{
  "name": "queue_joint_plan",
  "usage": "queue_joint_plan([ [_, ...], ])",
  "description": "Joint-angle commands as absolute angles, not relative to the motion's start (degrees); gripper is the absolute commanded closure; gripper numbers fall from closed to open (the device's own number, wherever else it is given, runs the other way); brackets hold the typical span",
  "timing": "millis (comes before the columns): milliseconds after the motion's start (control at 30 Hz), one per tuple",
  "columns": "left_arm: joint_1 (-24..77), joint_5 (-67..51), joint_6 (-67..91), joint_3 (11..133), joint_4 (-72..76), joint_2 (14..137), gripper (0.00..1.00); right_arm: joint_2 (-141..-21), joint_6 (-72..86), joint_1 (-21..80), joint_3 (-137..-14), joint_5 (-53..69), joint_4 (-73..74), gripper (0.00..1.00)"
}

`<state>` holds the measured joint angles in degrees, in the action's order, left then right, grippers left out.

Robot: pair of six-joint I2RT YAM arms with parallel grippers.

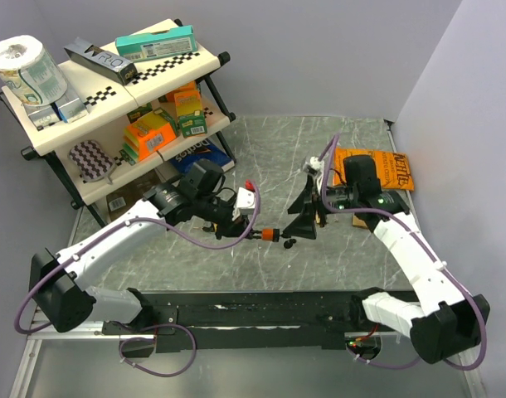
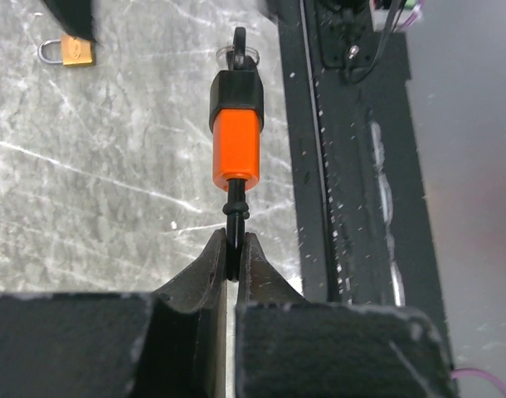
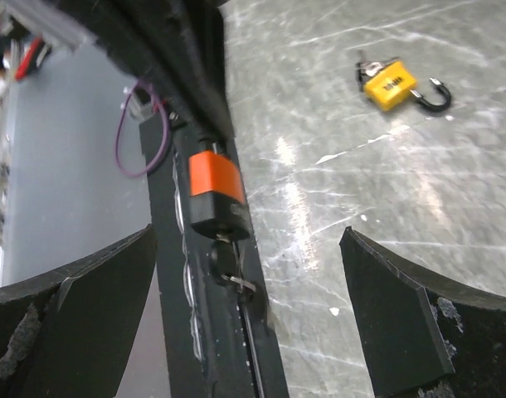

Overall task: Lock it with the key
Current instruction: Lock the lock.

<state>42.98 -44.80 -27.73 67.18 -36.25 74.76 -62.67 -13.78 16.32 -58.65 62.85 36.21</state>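
Observation:
My left gripper is shut on the black shackle of an orange-and-black padlock and holds it level above the table. In the left wrist view the fingertips pinch the shackle, and the padlock points away from me. A dark key on a ring sits in the padlock's far end. My right gripper is open just right of the key. In the right wrist view the padlock and key lie ahead between my spread fingers.
A second, yellow padlock with an open shackle lies on the marble table; a brass one with a closed silver shackle shows in the left wrist view. A shelf rack of boxes stands at the back left. An orange snack bag lies at the right. A black rail runs along the near edge.

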Motion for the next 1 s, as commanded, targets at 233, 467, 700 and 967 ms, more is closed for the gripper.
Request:
queue_joint_plan([
  [233, 42.8, -50.3, -16.2, 70.4, -30.4, 75.1, 0.99, -62.4, -21.1, 25.1, -57.9, 60.8, 36.8, 0.13],
  [467, 42.5, -52.2, -13.9, 70.5, -29.0, 75.6, 0.99, -63.5, -24.8, 28.6, -58.2, 58.8, 37.4, 0.36],
  [700, 41.9, -53.3, -12.6, 70.8, -29.4, 76.4, 0.99, -63.8, -26.9, 29.8, -59.4, 58.7, 37.5, 0.67],
  [967, 41.0, -55.2, -10.9, 71.1, -30.1, 77.2, 0.91, -65.0, -26.3, 30.7, -61.3, 60.7, 38.4, 1.0],
])
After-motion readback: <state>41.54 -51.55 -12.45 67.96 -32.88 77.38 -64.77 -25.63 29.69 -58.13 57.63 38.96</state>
